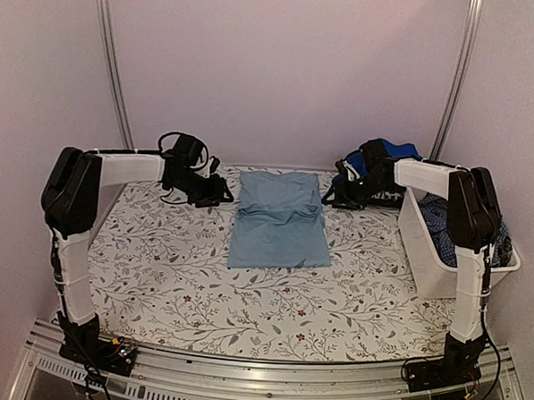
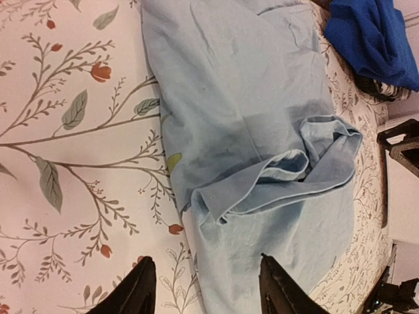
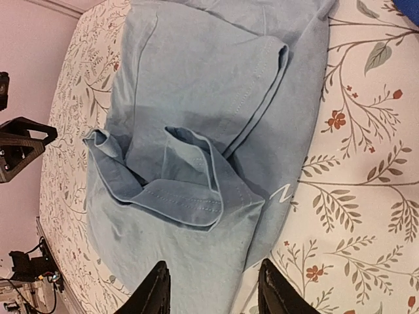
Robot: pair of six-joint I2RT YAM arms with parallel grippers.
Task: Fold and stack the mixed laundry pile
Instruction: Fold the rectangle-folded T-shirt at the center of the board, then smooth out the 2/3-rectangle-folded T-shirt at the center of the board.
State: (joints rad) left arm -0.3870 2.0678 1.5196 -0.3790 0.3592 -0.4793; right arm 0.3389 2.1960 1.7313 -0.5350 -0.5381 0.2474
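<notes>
The pale blue garment [image 1: 279, 220] lies partly folded at the centre of the surface [image 1: 156, 275]. The left end effector [image 1: 215, 194] sits at its 10 o'clock, fingers spread and empty. The right end effector [image 1: 339, 193] sits at its 2 o'clock, also spread and empty. The royal blue garment [image 1: 397, 150] lies at the surface's 2 o'clock.

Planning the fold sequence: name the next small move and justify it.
Probably lower the open left gripper and right gripper onto the two sides of the large pale blue cloth shirt at mid-length: its sleeves already lie folded inward, but its length is unfolded.
</notes>
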